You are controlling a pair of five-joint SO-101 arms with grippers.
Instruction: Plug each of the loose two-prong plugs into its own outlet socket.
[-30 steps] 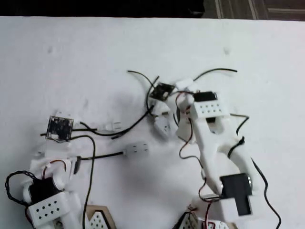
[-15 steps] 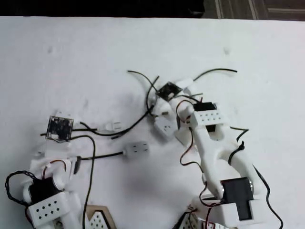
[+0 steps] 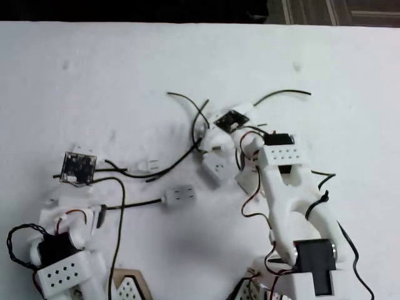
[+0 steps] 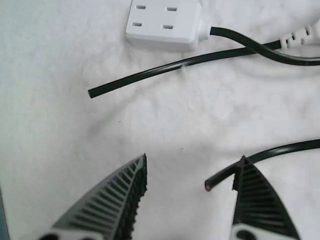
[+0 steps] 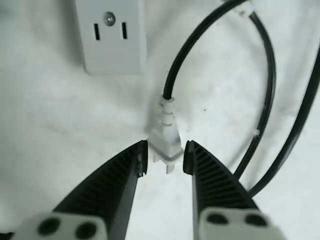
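Note:
My right gripper [image 5: 166, 157] is shut on a white two-prong plug [image 5: 166, 140] that lies on the table, one finger pressed to each side. Its prongs point away from the grey-white single outlet [image 5: 111, 35] just beyond it. From above, that gripper [image 3: 217, 142] sits right behind the outlet [image 3: 215, 165]. A second white plug [image 3: 150, 165] on a black cord lies mid-left, near a white double socket block [image 3: 178, 195]. My left gripper [image 4: 194, 167] hangs open over bare table, with the socket block [image 4: 165, 22] ahead and a plug's end [image 4: 300, 36] at the side.
Loose black cords [image 3: 184, 100] curl across the middle of the white table [image 3: 94, 75]. One cut cord end [image 4: 90, 92] lies before the left gripper, another [image 4: 207, 186] by its finger. The left arm [image 3: 62, 269] sits at the near left corner.
The right arm has drawn back toward the near right, and its wrist has shifted slightly right. The left arm, the socket block and the mid-left plug have not moved.

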